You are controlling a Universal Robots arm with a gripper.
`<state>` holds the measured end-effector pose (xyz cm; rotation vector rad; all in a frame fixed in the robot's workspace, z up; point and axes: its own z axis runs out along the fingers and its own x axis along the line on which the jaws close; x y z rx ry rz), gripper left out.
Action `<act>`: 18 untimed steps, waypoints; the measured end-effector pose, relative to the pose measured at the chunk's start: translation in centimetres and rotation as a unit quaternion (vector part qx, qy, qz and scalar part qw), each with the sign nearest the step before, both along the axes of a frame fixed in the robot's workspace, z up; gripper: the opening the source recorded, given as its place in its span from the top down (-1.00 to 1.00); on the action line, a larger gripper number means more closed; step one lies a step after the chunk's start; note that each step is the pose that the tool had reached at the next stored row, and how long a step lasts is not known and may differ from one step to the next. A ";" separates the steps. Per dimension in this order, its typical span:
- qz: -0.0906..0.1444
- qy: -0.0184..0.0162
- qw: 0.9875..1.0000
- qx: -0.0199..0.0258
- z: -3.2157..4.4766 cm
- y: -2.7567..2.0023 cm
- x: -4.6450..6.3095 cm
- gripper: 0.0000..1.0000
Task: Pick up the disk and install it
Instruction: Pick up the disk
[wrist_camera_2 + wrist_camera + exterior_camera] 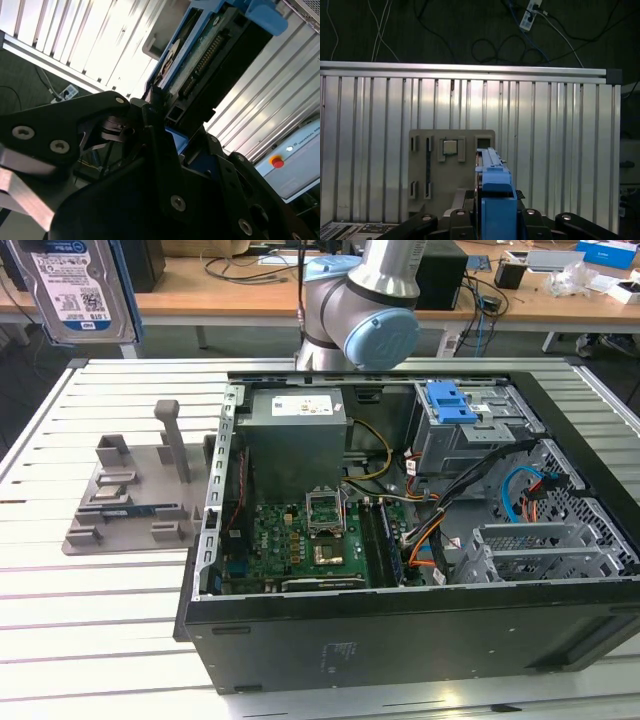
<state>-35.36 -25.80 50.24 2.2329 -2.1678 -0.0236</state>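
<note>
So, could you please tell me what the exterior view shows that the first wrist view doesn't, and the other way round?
The exterior view adds the open computer case with its motherboard, the blue latch piece atop the grey drive bay, and the arm. The first wrist view adds the gripper, shut on the disk, which is seen edge-on along its blue rail. Both share the disk held in the air, the grey fixture and the slatted table.
</note>
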 end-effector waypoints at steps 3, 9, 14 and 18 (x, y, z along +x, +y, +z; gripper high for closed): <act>0.000 0.000 1.000 0.000 0.64 0.00 0.0 0.26; 0.000 0.000 1.000 0.000 1.94 0.01 0.0 0.26; 0.000 0.000 1.000 0.000 3.18 0.02 0.0 0.26; 0.000 0.000 1.000 0.000 4.27 0.03 0.0 0.26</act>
